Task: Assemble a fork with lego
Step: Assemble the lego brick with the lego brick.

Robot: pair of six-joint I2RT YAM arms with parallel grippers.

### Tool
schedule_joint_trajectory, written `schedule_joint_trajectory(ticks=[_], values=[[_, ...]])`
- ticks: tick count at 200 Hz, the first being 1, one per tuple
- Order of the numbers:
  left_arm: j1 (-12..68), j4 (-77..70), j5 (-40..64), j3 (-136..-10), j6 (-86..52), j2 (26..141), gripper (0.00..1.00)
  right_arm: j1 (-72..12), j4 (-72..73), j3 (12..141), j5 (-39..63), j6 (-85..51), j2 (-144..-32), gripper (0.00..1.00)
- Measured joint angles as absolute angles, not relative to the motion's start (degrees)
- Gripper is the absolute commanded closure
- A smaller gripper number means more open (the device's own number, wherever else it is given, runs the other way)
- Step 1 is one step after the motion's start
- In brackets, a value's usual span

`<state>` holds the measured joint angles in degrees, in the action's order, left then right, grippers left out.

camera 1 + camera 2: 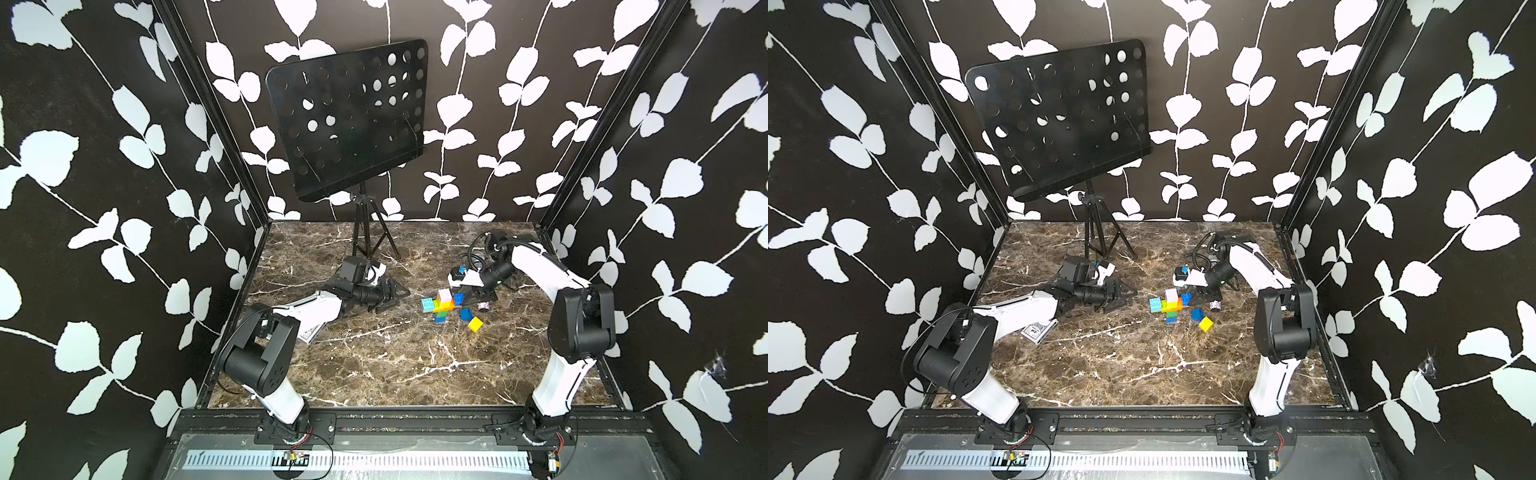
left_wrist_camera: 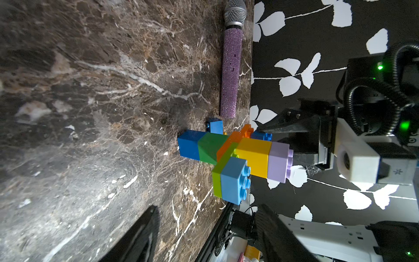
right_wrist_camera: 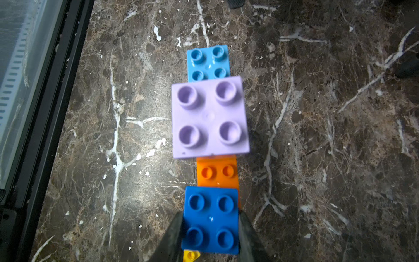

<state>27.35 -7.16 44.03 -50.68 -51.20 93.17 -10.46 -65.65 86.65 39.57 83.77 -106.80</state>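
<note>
The fork [image 1: 442, 305] was on the right half of the tabletop [image 1: 374, 374], with its blue-and-green stem pointing toward the front edge. The right fingers [image 3: 175, 236] were closed on the blue prong [image 3: 210, 217] at one end of the orange crossbar [image 3: 216, 171]. The lilac prong [image 3: 209, 115] and the light blue prong [image 3: 208, 61] were free. Whether the fork lay on the marble or was lifted a little, I could not tell. The left fingers [image 2: 140, 238] were open near the middle of the tabletop, apart from the fork. A loose blue brick [image 1: 465, 314] and a yellow brick [image 1: 476, 324] lay just beside the stem. A glittery microphone [image 2: 230, 74] lay close to the fork, partly under the right arm.
</note>
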Motion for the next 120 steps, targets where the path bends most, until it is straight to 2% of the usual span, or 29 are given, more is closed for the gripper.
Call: schedule_joint_trajectory(ticks=[120], values=[[27.7,-7.1,43.5,-50.7,-51.3,93.2,0.3,-10.3,-65.8,87.4,39.7,84.4,-107.7,0.7]])
